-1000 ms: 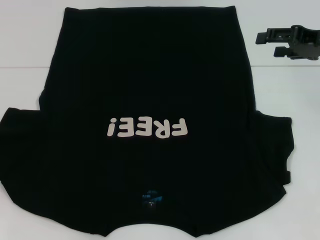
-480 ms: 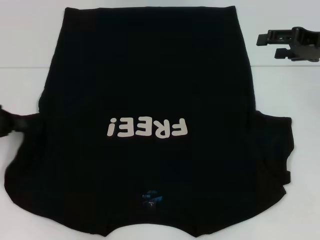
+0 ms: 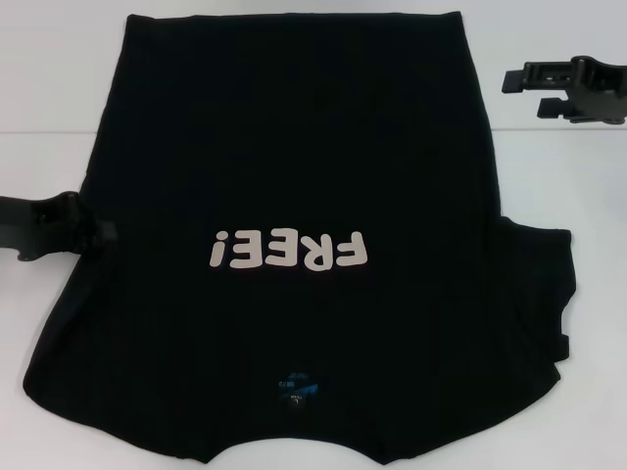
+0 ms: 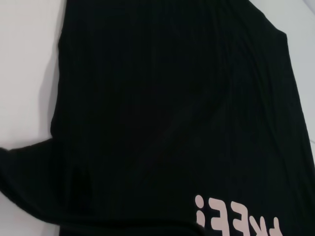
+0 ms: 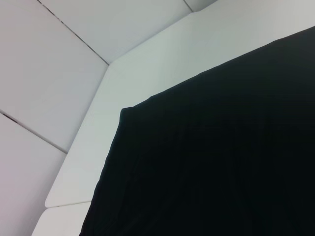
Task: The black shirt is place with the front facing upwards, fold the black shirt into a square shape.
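The black shirt (image 3: pixel 294 166) lies spread on the white table (image 3: pixel 558 166), front up. Its off-white "FREE!" lettering (image 3: pixel 290 251) is in the middle and the blue neck label (image 3: pixel 295 384) is near the front edge. My left gripper (image 3: pixel 96 233) is at the shirt's left edge, shut on the left sleeve, which is drawn in over the body. The left wrist view shows the shirt's body (image 4: pixel 172 98) and the lettering (image 4: pixel 236 221). My right gripper (image 3: pixel 522 91) hangs open and empty off the shirt's far right side. The right wrist view shows the shirt's hem corner (image 5: pixel 129 112).
White table surface (image 3: pixel 39 166) lies bare on both sides of the shirt. The right sleeve (image 3: pixel 539 284) lies flat, spread out to the right. White wall panels (image 5: pixel 54 64) stand behind the table's far edge.
My left gripper has come in from the left edge and moved right to the shirt. The left sleeve, earlier spread out to the left, is now pulled inward. The right gripper has barely moved.
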